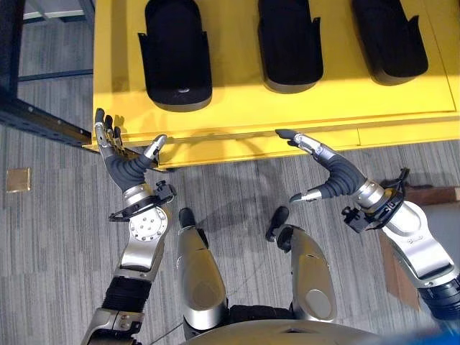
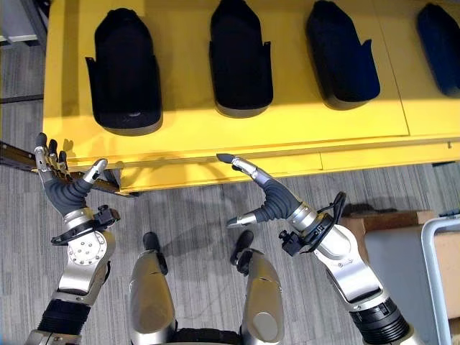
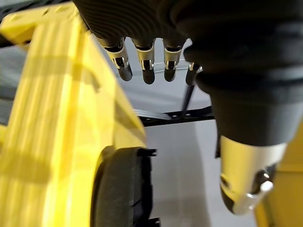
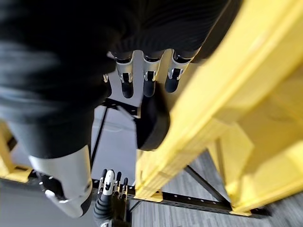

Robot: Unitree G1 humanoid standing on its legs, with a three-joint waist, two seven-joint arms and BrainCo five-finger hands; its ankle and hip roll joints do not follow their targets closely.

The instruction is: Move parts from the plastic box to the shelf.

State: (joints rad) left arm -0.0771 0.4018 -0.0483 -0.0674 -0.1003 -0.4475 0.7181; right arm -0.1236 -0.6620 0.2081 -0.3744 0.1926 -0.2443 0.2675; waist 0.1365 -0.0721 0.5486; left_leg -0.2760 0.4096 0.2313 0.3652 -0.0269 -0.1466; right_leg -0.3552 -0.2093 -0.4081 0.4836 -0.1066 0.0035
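Yellow shelf [image 1: 287,108] w/ black parts [image 1: 177,54] is faced; left hand [image 1: 118,154] & right hand [image 1: 327,176] are held open, empty — fingers relaxed. Risk: shelf edge could be clipped by fingertips if arms are raised carelessly.

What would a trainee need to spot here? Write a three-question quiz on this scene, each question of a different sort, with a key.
1. True or false: the left hand holds a black part.
2. Which is right?
A. Both hands are open and empty in front of the yellow shelf.
B. The right hand grips a part.
C. A part lies on the floor.
3. Fill in: the black parts lie side by side in a ___ on the shelf.

Key: 1. false; 2. A; 3. row
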